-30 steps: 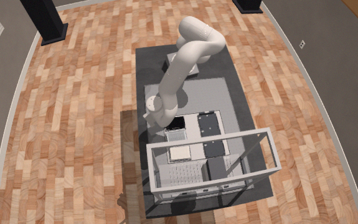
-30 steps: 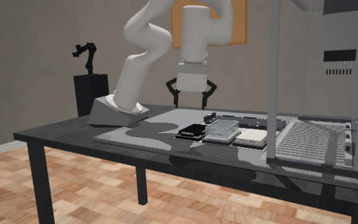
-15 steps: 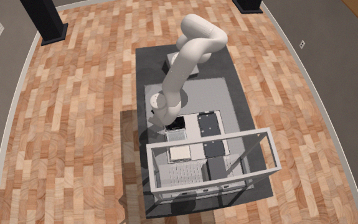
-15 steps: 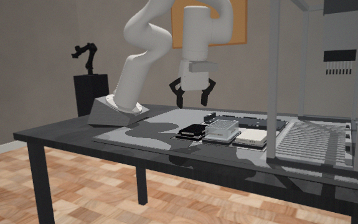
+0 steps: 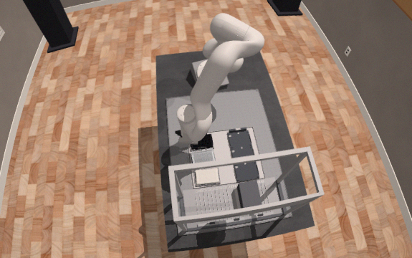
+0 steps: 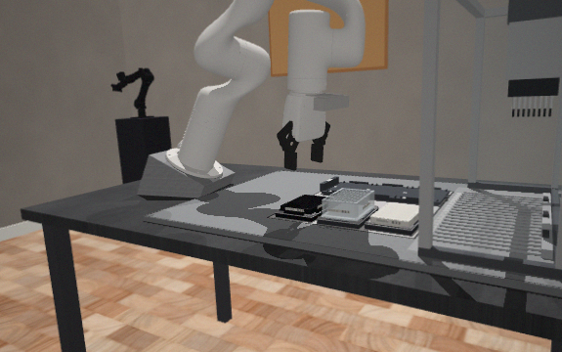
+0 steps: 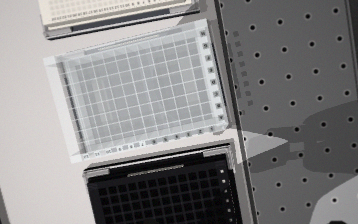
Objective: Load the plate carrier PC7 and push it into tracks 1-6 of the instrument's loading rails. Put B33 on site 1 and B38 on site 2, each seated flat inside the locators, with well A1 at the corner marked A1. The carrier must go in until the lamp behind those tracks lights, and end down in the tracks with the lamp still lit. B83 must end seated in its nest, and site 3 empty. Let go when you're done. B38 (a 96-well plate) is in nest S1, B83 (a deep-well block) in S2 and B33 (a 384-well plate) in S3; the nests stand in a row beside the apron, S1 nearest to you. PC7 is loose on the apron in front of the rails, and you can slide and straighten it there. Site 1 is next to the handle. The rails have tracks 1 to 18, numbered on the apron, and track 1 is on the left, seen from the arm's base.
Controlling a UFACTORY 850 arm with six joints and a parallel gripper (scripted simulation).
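Observation:
My gripper (image 6: 304, 157) is open and empty, hanging well above the near end of the nest row. Three plates stand in that row. The black 96-well plate B38 (image 6: 301, 205) (image 7: 162, 192) is in S1, the clear deep-well block B83 (image 6: 348, 202) (image 7: 140, 92) in S2, and the cream 384-well plate B33 (image 6: 394, 215) (image 7: 115, 15) in S3. In the overhead view the arm hides part of B38 (image 5: 203, 142). The dark carrier PC7 (image 5: 243, 155) (image 6: 388, 192) lies on the apron beside the nests with nothing on its sites. My fingers do not show in the wrist view.
The ribbed loading rails (image 5: 209, 198) (image 6: 491, 220) lie inside the instrument's open white frame (image 5: 245, 186). A frame post (image 6: 429, 122) stands close to B33. The perforated apron (image 7: 300, 100) runs beside the nests. The arm's base (image 6: 183, 176) is at the table's far end.

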